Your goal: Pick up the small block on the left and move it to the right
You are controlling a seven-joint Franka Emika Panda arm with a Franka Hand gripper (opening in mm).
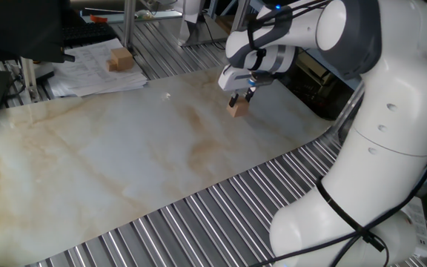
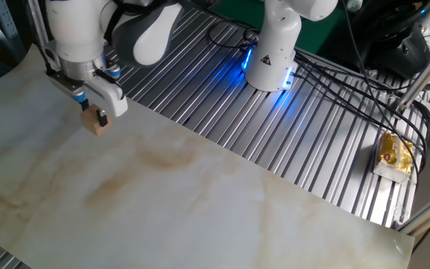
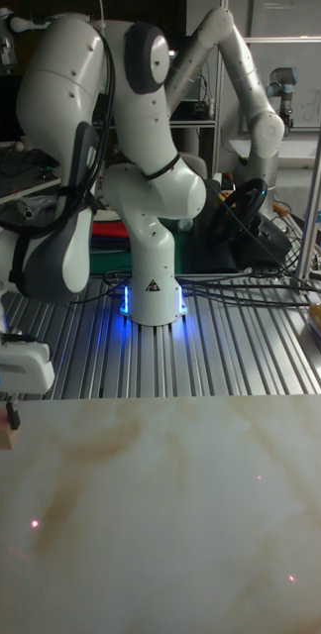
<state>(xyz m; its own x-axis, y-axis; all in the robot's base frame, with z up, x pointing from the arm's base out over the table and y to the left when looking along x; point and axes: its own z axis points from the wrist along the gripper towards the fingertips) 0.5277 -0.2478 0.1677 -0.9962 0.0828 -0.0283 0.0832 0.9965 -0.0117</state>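
**A:** Carrying phase, by my read. gripper [image 1: 238,99] is clamped on the small block [image 1: 236,108], cube pinched between the fingertips and hanging just below them. In the other fixed view a shadow sits under the cube on the marble board [image 2: 200,202], so it looks lifted well clear.

**B:** Agreed. Tall fixed view puts the small block at the far left edge of frame, a dark finger [image 3: 13,415] against its side. Rest of the board to the right is open.

**A:** So the job now is a clean traverse. I'd hold height constant or add a little; dragging a corner across the slab could twist the cube in the pads.

**B:** Grip is shallow. Only the upper part of the cube seems to be between the pads, so go smooth, no jerks, no wrist rotation mid-move.

**A:** Path check: the larger wooden block [image 1: 121,59] sits on the papers [image 1: 95,70] off the board, well apart from the gripper. I see no obstacle along the slab.

**B:** Drop point?

**A:** Well across the board, away from its edge and the ribbed metal table [image 2: 312,142]. Lower until the cube is flat on the marble, then release. Releasing high risks a tumble.

**B:** Can't tell whether the cube is square in the jaws. Set it down slowly.
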